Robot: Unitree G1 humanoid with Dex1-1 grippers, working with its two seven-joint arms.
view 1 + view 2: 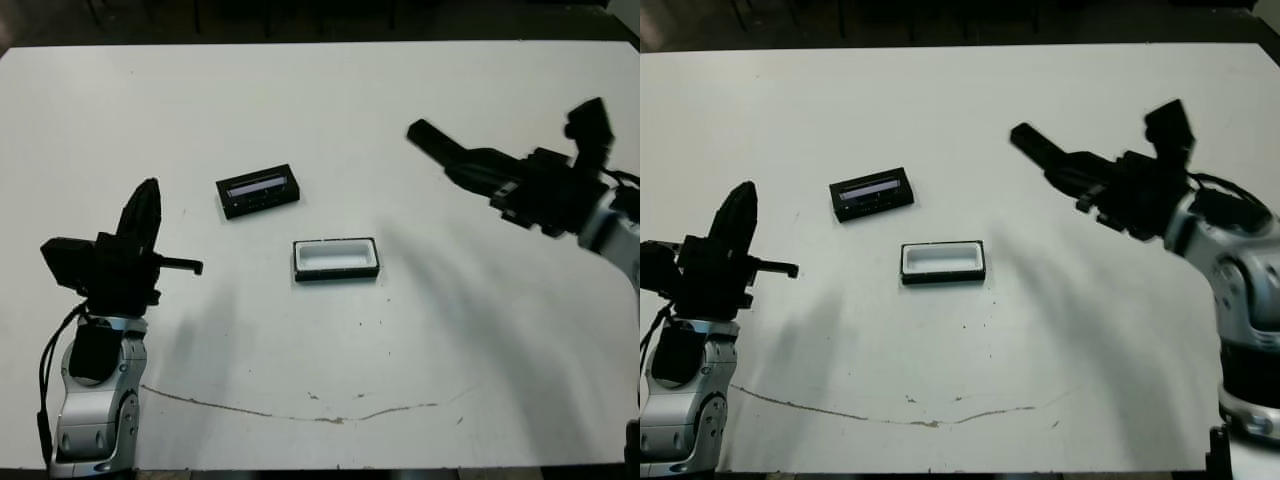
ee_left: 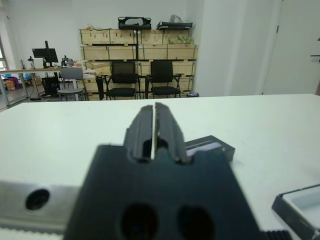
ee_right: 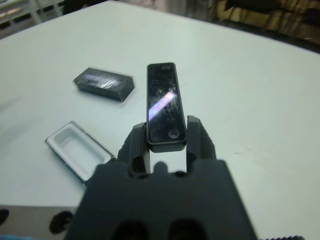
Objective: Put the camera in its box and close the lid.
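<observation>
Holding the slim black camera bar (image 3: pixel 164 107) tight in my right gripper (image 3: pixel 165 137), up beside the small white-lined black box (image 1: pixel 336 258). My left gripper (image 2: pixel 154 131) is pressed together, empty. The flat black lid (image 1: pixel 258 190) lies behind the box. If I tilt, the camera could miss.

The right gripper (image 1: pixel 440 148) holds the camera (image 1: pixel 432 138) above the table (image 1: pixel 330 90), the open box (image 1: pixel 336 258) and lid (image 1: pixel 258 190) well off to its left.
</observation>
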